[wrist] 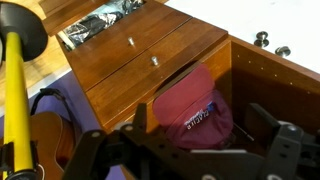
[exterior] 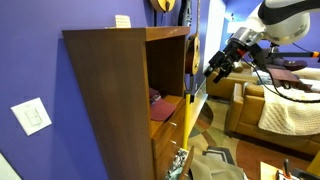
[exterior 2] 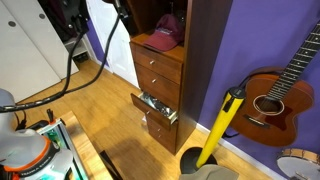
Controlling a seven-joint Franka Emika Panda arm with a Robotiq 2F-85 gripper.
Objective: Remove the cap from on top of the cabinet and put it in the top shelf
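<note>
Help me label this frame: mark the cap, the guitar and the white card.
cap (wrist: pixel 190 112), wrist view, its maroon crown.
guitar (exterior 2: pixel 272 108), an exterior view, its body.
white card (exterior: pixel 122 20), an exterior view, its face.

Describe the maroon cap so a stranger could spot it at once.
Find the tall dark-brown wooden cabinet against the purple wall. In its open upper compartment, above the lighter-fronted drawers, lies a soft maroon fabric baseball cap. Only it is soft cloth, with small pale lettering.
</note>
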